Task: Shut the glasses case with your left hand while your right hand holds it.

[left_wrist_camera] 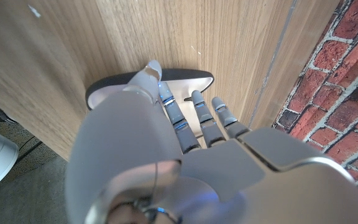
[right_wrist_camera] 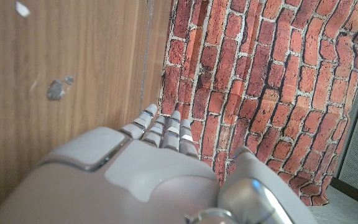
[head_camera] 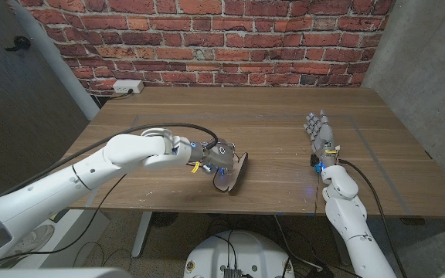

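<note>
The glasses case [head_camera: 236, 171] lies open near the middle of the table, close to the front edge, dark outside and light inside. My left hand [head_camera: 216, 155] is right beside it on its left. In the left wrist view the fingers [left_wrist_camera: 199, 112] of that hand [left_wrist_camera: 185, 130] reach out fairly straight over the case's light inside [left_wrist_camera: 188, 84]; whether they touch it I cannot tell. My right hand [head_camera: 321, 131] stands far off on the right side of the table with straight fingers and holds nothing. Its fingers [right_wrist_camera: 163, 132] point toward the brick wall.
A white power strip [head_camera: 127, 87] lies at the table's back left corner by the brick wall [head_camera: 207, 38]. A faint line [head_camera: 284, 118] marks out a rectangle on the wooden table [head_camera: 276, 147]. A black cable [head_camera: 365, 177] trails along my right arm.
</note>
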